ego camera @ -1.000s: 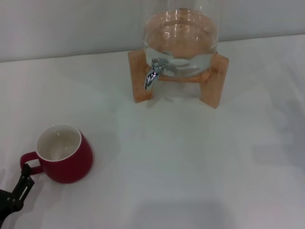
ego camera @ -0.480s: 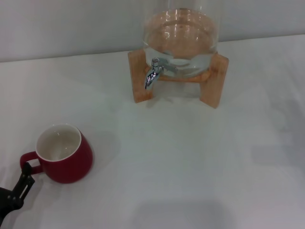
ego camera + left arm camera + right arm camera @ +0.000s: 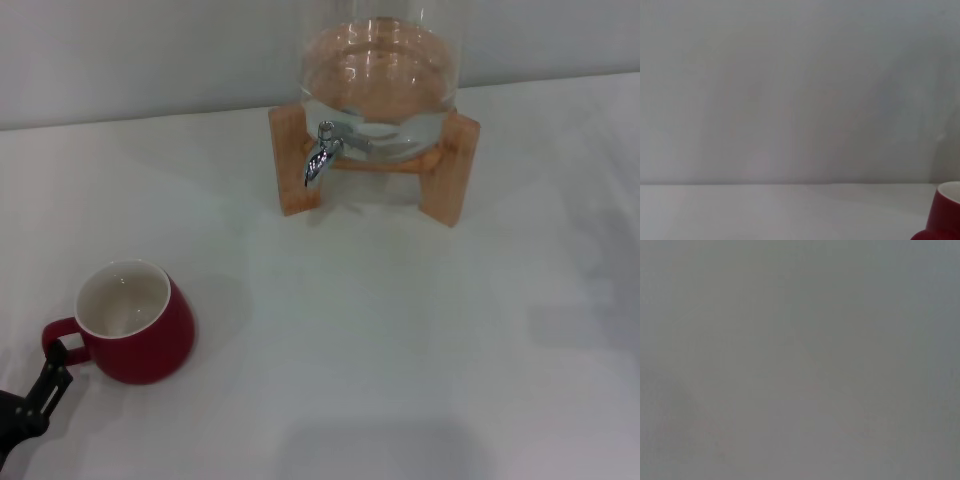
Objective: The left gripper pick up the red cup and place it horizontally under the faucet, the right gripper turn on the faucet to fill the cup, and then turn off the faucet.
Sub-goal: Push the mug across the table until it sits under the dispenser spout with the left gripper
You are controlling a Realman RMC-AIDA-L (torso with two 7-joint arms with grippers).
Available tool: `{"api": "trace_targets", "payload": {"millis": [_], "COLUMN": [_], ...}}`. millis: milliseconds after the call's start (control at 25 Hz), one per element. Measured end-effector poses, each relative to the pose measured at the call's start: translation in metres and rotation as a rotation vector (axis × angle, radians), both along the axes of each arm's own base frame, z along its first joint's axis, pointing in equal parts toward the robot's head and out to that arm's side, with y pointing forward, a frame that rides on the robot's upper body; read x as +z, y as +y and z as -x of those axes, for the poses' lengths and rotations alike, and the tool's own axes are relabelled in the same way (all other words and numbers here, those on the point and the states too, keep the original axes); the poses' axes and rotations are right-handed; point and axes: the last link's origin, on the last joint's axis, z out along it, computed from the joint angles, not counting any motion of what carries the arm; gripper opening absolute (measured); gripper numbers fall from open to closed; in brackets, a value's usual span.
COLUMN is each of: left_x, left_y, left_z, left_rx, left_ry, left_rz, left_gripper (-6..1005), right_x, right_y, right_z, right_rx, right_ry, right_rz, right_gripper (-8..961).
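Left tool, black two-finger jaw, sits at the loop handle of the squat glossy red ceramic mug, upright on the white tabletop; whether it grips, I cannot tell. Chrome faucet stands well apart.

A plain white matte tabletop is seen spreading across the foreground, evenly lit by soft light. It is bounded behind by a bare pale grey wall.
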Motion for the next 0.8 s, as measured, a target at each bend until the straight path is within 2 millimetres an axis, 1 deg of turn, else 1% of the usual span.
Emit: {"api": "trace_targets", "payload": {"millis": [440, 640, 800], "left_x": [0.0001, 0.0001, 0.0001], "left_y": [0.001, 0.0028, 0.0042], "left_z": [-0.0004, -0.0015, -0.0023], "left_rx": [-0.003, -0.008, -0.011], "left_ry": [0.001, 0.001, 0.001], "left_rz": [0.0, 0.0, 0.0], "left_gripper": [870, 706, 637], "right_x": [-0.0004, -0.0006, -0.0005], "right_y": [0.0, 0.0, -0.0009], "right_z": [0.0002, 0.0002, -0.0005], "right_rx": [0.0, 0.0, -0.002], "right_ry": [0.002, 0.002, 0.002], "right_rz": [0.0, 0.001, 0.001], "right_gripper": [659, 659, 659]}}
